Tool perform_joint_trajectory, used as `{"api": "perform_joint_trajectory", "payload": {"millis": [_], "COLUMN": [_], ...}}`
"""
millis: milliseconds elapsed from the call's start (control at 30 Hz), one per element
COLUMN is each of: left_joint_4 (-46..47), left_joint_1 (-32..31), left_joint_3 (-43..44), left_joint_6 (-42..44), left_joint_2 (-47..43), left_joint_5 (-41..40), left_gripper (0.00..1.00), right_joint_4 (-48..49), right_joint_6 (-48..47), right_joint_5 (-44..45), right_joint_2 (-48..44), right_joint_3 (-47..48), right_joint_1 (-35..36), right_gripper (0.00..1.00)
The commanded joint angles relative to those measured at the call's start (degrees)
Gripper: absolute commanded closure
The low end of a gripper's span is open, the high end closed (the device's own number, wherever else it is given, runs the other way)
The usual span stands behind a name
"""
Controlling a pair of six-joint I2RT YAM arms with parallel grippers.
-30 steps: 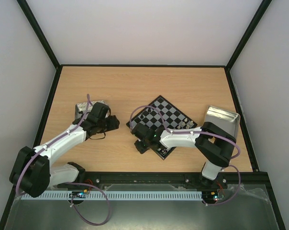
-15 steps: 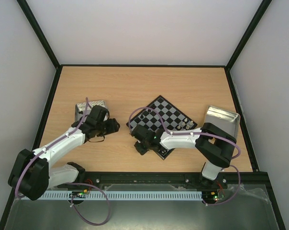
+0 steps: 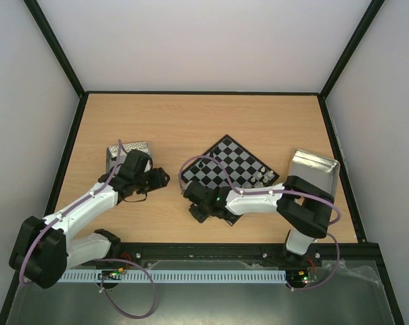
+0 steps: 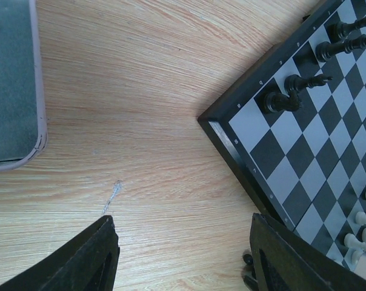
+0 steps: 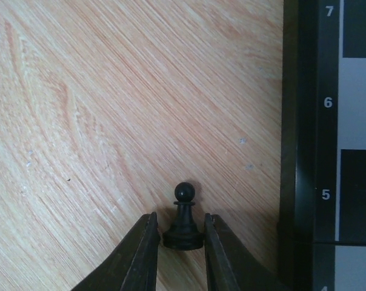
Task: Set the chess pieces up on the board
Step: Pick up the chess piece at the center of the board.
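Right gripper (image 5: 180, 229) straddles a black pawn (image 5: 183, 213) lying on its side on the table (image 5: 80, 91) just beside the rim of the board (image 5: 298, 121); its fingers sit close against the base, actual grip I cannot tell; left gripper (image 4: 183, 248) hangs spread wide, holding nothing.

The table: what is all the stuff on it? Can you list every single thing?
table: one, light wood, under everything
board: one, grey checks with a black rim, middle of the table, turned corner-on
black pieces: at least four, black, standing along the board's left corner
white pieces: several, too small to count, near the board's right corner
pawn: one, black, lying on its side on the wood just off the board's edge
left tray: one, silvery, by the left arm
right tray: one, silvery, right of the board
left pincer: open, empty, over bare wood
right pincer: closed on the pawn's base
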Motion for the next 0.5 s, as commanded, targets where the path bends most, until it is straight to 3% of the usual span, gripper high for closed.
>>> {"api": "perform_joint_trajectory", "payload": {"millis": [0,100,333,467], "left_joint_4": [0.8,0.9,2.6,6.9], "left_joint_1": [0.4,0.5,1.1,3.5], "left_joint_3": [-1.0,-1.2,-3.0,-5.9], "left_joint_6": [-0.5,-0.6,-2.4,-4.8], "left_joint_2": [-1.4,-1.6,-4.2,-8.0], "left_joint_5": [1.0,1.7,5.4,14.4], "left_gripper": [0.39,0.39,0.37,0.33], "right_joint_4": [-4.7,-4.5,2.7,14.1], "right_joint_6": [-0.9,-0.6,1.5,1.6], "right_joint_5": [1.3,2.0,6.1,7.7], "right_joint_2": [-0.3,-0.3,-4.8,-12.1], "right_joint_3": [-2.0,-2.0,-4.2,-7.5], "right_joint_1": [1.4,1.9,1.9,1.8], "right_gripper": [0.80,0.91,0.96,0.96]}}
